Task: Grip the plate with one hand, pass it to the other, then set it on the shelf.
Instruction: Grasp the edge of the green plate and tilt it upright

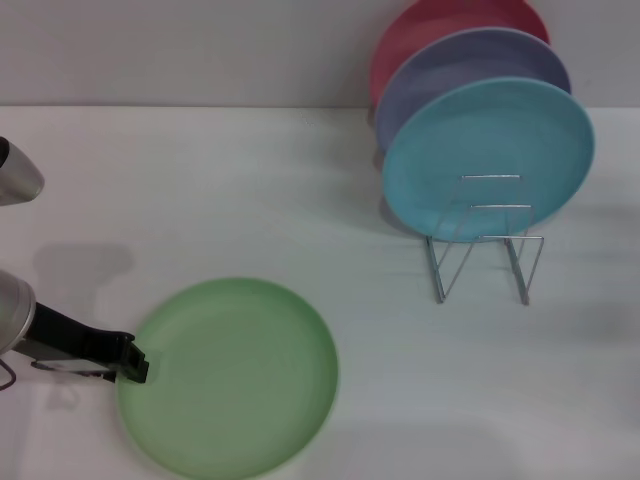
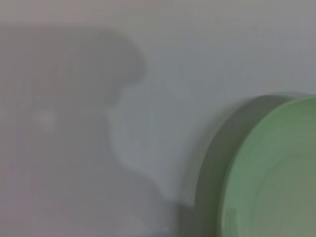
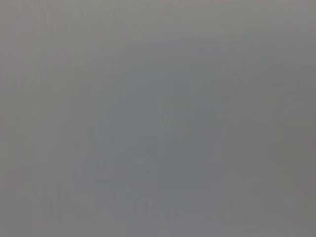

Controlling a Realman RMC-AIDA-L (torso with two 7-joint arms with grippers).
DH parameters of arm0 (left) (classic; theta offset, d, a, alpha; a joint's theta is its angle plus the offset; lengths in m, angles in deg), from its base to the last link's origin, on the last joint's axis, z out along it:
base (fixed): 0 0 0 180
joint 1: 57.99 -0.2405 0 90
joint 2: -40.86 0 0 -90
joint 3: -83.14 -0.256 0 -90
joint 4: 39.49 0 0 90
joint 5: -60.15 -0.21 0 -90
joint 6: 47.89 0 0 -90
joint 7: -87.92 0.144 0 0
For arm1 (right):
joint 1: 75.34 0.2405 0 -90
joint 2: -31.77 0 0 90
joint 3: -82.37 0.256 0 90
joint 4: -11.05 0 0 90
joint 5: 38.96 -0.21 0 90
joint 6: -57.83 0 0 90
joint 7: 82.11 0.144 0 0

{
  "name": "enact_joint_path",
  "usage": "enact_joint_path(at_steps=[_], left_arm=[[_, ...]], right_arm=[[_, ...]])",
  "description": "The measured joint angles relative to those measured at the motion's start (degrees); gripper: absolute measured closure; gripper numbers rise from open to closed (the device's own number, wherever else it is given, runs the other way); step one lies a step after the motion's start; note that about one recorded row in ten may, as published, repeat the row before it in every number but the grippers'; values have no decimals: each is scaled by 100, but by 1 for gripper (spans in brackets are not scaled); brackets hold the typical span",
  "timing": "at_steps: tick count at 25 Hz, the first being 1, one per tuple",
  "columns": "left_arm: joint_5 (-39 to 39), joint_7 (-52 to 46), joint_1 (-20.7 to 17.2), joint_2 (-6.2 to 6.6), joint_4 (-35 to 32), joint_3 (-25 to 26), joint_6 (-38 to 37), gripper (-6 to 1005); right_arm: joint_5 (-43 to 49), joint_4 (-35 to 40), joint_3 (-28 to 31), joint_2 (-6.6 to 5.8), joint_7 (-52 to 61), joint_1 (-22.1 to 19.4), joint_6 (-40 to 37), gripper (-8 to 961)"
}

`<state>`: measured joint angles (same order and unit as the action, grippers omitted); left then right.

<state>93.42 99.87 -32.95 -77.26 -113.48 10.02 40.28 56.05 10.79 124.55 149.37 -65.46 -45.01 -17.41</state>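
Observation:
The light-green plate [image 1: 230,375] lies flat on the white table at the front left. Its rim also shows in the left wrist view [image 2: 276,173], with a dark shadow beside it. My left gripper [image 1: 135,363], black on a slim silver wrist, reaches in from the left edge and its tip is at the plate's left rim. The silver wire shelf [image 1: 485,245] stands at the back right, with free dividers at its front. My right gripper is out of view; the right wrist view shows only a plain grey surface.
A sky-blue plate [image 1: 490,155], a lavender plate [image 1: 450,70] and a red plate [image 1: 430,25] stand on edge in the shelf, one behind the other. A grey wall runs along the back. Bare table [image 1: 250,200] lies between the green plate and the shelf.

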Motion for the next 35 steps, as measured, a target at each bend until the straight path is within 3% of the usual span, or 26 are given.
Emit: enact_joint_path(at_steps=[12, 31, 35], left_arm=[[-6, 2, 47, 4, 42, 0, 58, 808], [-5, 64, 126, 9, 149, -115, -40, 839], [-5, 84, 124, 9, 149, -96, -66, 931]], right_arm=[[0, 0, 0, -10, 0, 19, 1, 328], [0, 0, 0, -32, -3, 25, 9, 328], [0, 0, 0, -44, -3, 25, 35, 328]])
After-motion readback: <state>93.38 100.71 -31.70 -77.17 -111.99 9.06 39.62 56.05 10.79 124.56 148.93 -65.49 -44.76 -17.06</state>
